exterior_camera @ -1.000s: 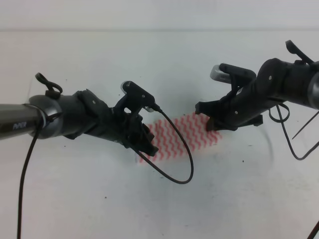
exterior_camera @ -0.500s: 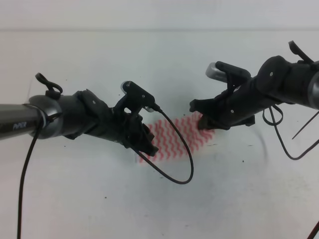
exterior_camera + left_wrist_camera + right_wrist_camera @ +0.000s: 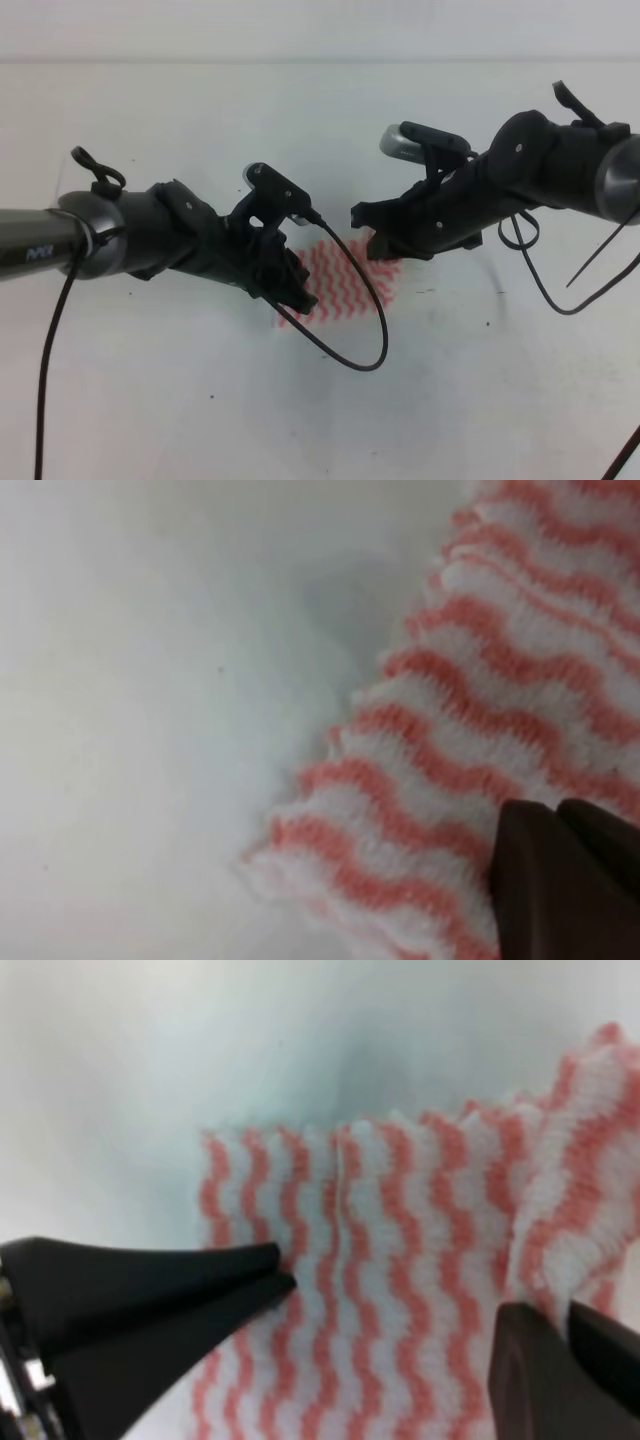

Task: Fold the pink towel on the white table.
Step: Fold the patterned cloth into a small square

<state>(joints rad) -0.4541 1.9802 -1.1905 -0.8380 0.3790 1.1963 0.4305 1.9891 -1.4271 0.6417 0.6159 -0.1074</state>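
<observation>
Your right gripper (image 3: 378,243) has carried its end of the towel (image 3: 340,285) leftward over the rest, fingers clenched on the cloth, left gripper (image 3: 300,297) pinching the other end, towel mid-table (image 3: 320,400) between both.

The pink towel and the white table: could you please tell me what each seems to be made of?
The pink towel looks like soft woven or knitted cloth, matte: fuzzy frayed edges and ribbed wavy stripes show up close. The white table seems a hard, smooth painted or laminate board with a faint sheen; which one is unclear.
</observation>
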